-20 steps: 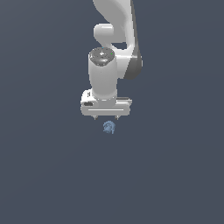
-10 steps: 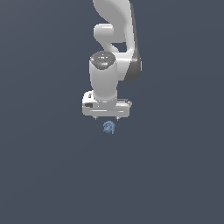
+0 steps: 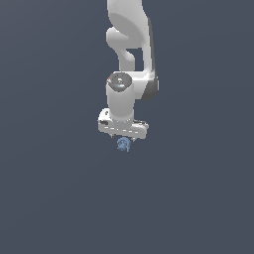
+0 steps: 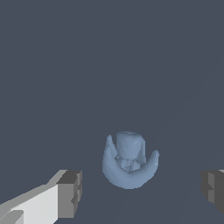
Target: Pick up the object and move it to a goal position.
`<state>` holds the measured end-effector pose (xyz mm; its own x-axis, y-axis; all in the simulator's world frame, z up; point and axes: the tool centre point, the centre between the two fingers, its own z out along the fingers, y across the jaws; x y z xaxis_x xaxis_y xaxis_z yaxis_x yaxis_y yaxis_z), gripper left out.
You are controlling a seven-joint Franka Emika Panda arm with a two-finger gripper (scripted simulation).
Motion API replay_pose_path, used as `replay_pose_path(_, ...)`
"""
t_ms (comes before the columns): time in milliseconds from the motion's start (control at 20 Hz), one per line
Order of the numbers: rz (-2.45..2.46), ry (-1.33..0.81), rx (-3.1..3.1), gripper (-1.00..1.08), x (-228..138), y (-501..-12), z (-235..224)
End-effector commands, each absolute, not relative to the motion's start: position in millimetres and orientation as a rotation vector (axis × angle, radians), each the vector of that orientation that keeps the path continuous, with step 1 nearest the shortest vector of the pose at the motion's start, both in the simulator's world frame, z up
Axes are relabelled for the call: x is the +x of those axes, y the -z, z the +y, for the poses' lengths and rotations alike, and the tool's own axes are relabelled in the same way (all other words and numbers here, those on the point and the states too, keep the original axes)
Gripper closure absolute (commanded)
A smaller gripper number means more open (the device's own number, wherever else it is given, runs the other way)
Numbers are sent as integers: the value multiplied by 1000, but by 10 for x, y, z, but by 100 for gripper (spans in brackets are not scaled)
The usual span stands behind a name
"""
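Gripper [image 4: 140,192] is wide open, holding nothing. Object [image 4: 129,159] lies between the 2 fingers [image 4: 70,194]. Descend straight, keep it centred, then close gently on the lumpy body.

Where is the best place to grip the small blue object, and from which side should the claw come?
Likely from straight above, as the open claw is already posed. Close the fingers across the light-blue object at its rounded, cup-like body, which lies between them and looks narrower than their gap.

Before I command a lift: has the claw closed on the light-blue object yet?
No. In the wrist view the claw is open, its fingers apart from the light-blue object on either side.
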<state>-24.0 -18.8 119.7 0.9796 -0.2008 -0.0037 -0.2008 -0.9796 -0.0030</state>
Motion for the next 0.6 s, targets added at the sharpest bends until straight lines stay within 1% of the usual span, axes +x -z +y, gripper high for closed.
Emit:
replay_pose_path(0,382,-3,-3116,-92,-288,-1084,-178)
replay_pose_path(300,472,-1,-3105,-92,-364,-926,-167)
replay_pose_path(550,482,-2,-3104,-92,-376,-904,-165)
